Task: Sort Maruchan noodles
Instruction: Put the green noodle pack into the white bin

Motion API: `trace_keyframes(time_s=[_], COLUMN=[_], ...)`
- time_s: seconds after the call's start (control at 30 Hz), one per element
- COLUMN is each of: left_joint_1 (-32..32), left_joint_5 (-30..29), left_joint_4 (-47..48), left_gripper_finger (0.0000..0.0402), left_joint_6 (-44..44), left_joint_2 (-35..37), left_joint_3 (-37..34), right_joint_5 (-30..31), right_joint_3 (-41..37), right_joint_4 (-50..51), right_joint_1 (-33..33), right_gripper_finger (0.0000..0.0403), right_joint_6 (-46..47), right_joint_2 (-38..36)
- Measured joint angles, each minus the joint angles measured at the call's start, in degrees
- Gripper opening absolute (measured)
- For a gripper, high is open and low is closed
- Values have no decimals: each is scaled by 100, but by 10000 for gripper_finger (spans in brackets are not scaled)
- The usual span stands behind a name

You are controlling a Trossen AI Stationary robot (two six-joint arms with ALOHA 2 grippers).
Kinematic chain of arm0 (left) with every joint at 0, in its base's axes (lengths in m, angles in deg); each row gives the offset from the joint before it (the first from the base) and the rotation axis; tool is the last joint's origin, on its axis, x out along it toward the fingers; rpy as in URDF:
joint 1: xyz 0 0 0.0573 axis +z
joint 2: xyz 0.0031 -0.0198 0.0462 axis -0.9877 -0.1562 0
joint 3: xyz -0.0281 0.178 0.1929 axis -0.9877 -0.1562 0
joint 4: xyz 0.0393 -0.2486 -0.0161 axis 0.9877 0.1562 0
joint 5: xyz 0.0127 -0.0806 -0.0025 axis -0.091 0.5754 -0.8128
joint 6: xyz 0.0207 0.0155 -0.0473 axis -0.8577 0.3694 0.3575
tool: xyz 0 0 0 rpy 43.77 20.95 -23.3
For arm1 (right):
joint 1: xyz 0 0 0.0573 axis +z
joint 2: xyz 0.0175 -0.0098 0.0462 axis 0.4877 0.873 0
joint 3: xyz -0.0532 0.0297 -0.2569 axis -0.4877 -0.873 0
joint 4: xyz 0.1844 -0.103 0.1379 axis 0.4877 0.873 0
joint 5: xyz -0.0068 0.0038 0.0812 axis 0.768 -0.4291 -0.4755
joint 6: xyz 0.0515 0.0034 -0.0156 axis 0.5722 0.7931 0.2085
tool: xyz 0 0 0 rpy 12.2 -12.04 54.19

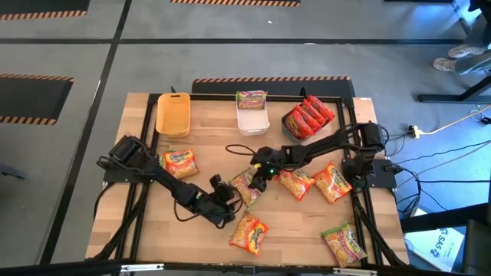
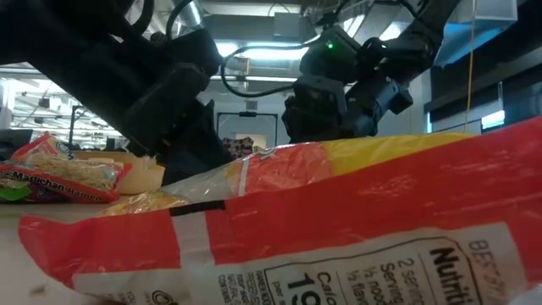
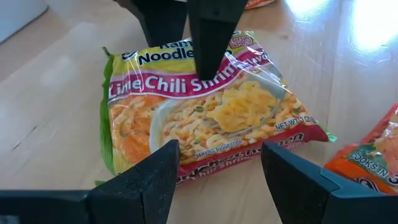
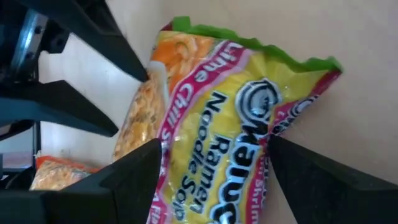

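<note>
- Lime chili shrimp packet (image 1: 245, 186) lies flat near the tabletop's middle, a little toward the front edge; long axis runs roughly front-to-back with a slight tilt.
- Looks: glossy, green crimped ends, yellow top band, pink stripe with "Lime Chili Shrimp", noodle bowl photo; label faces up.
- Left gripper (image 1: 227, 192) sits at the packet's left side, fingers (image 3: 146, 180) spread apart, straddling the packet's end in the left wrist view, not clamped.
- Right gripper (image 1: 259, 178) is at the packet's far right end, fingers (image 4: 134, 168) spread apart over the packet's width, nothing clamped.
- Both grippers face each other across the packet.
- Orange packets: one near the left edge (image 1: 179, 163), two right of centre (image 1: 295, 183) (image 1: 333, 182), one near the front edge (image 1: 248, 233).
- Another green-pink packet (image 1: 344, 243) lies at the front right corner.
- Far edge: yellow bin (image 1: 173, 115), white bin (image 1: 252, 121) holding a green-pink packet (image 1: 252, 99), dark bin (image 1: 289, 126) holding red packets (image 1: 310, 117).
</note>
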Motion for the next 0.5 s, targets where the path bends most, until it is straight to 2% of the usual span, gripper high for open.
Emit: trace_keyframes(time_s=[0.2,0.5], left_joint_1=[-16,-20], left_joint_5=[57,154], left_joint_4=[33,55], left_gripper_finger=[223,223], left_joint_6=[-131,-125], left_joint_2=[-4,-4], left_joint_3=[-4,-9], right_joint_5=[-338,-324], right_joint_3=[-2,-4], right_joint_4=[-301,-638], right_joint_1=[0,64], right_gripper_finger=[294,294], right_joint_6=[166,468], right_joint_2=[3,4])
